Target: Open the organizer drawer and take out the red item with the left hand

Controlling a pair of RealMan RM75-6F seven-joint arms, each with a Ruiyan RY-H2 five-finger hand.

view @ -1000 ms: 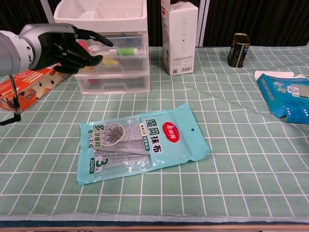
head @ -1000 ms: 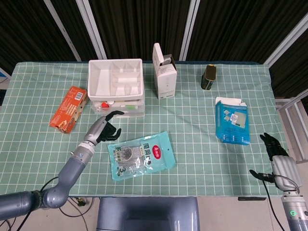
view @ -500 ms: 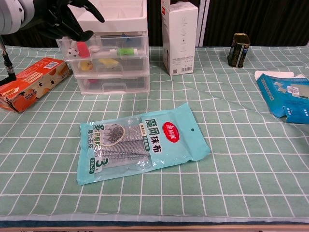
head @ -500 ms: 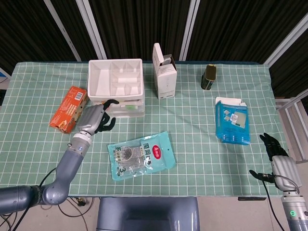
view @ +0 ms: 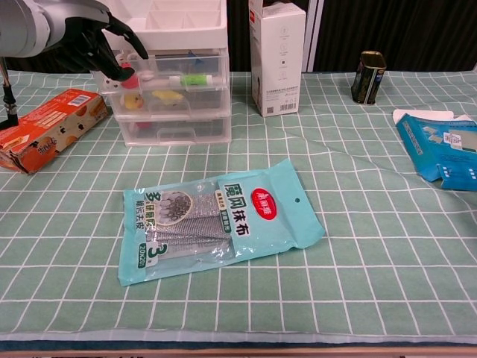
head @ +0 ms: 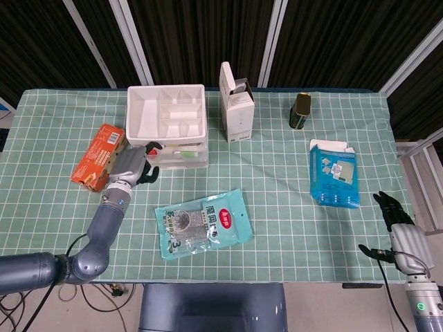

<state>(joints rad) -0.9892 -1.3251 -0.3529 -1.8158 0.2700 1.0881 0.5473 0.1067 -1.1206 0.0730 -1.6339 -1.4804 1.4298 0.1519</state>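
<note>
Two things lie nearest me: the teal cloth packet mid-table and my right hand, idle off the near right edge, fingers loosely apart, holding nothing. Farther back, my left hand sits at the organizer's top-left corner, fingers curled at the top drawer, where the red item shows; whether it's actually pinched I cannot tell. I'd hook the drawer front and draw straight toward me. The orange box crowds the left; the front stays open.
</note>
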